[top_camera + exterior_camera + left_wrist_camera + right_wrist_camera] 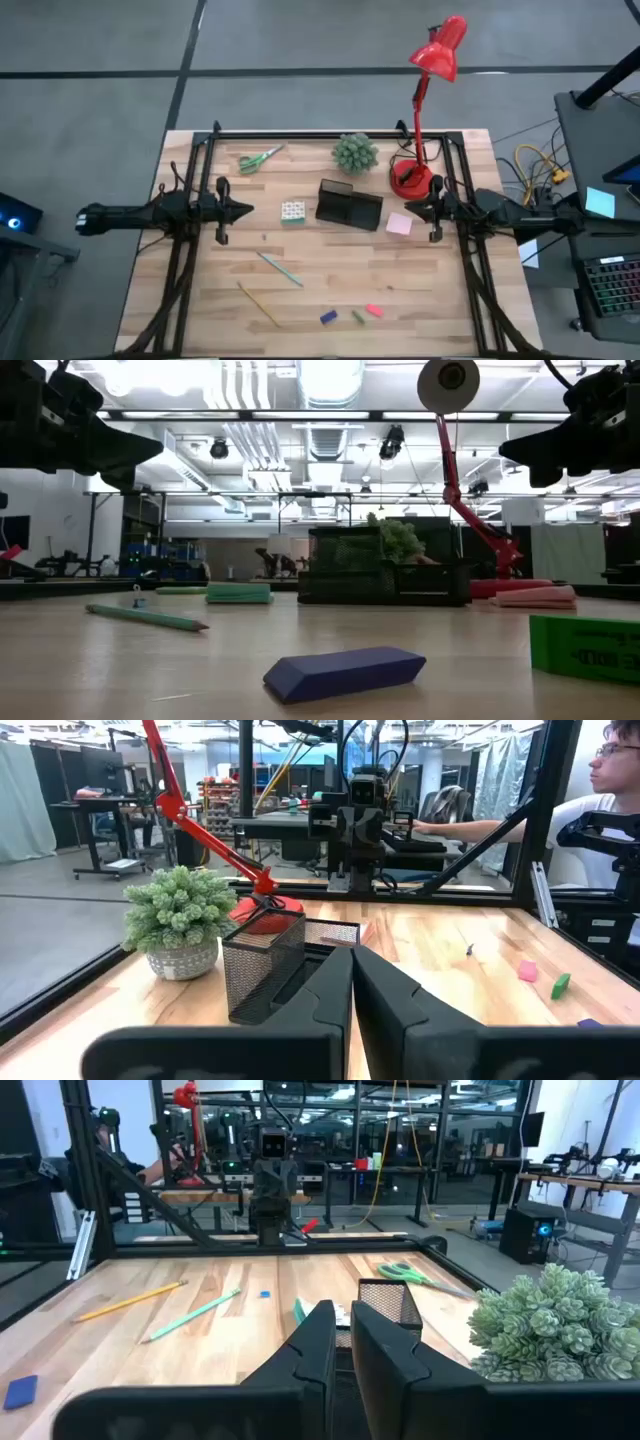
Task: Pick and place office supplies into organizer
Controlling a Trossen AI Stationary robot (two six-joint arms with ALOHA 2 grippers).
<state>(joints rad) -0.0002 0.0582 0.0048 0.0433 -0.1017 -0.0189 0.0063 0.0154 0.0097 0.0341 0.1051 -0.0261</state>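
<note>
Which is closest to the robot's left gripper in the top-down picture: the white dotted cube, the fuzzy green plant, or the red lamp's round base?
From the left gripper:
1. White dotted cube, just beside it.
2. Fuzzy green potted plant, farther back.
3. Red lamp's round base, by the right arm.

Bare wood between the organizer and the teal pen, plant and red lamp crowd behind it

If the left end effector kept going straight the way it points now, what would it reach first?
Probably the white dotted cube, close ahead of the shut left end effector in the high view, then the black mesh organizer. Height is unclear; it may pass above the cube.
</note>
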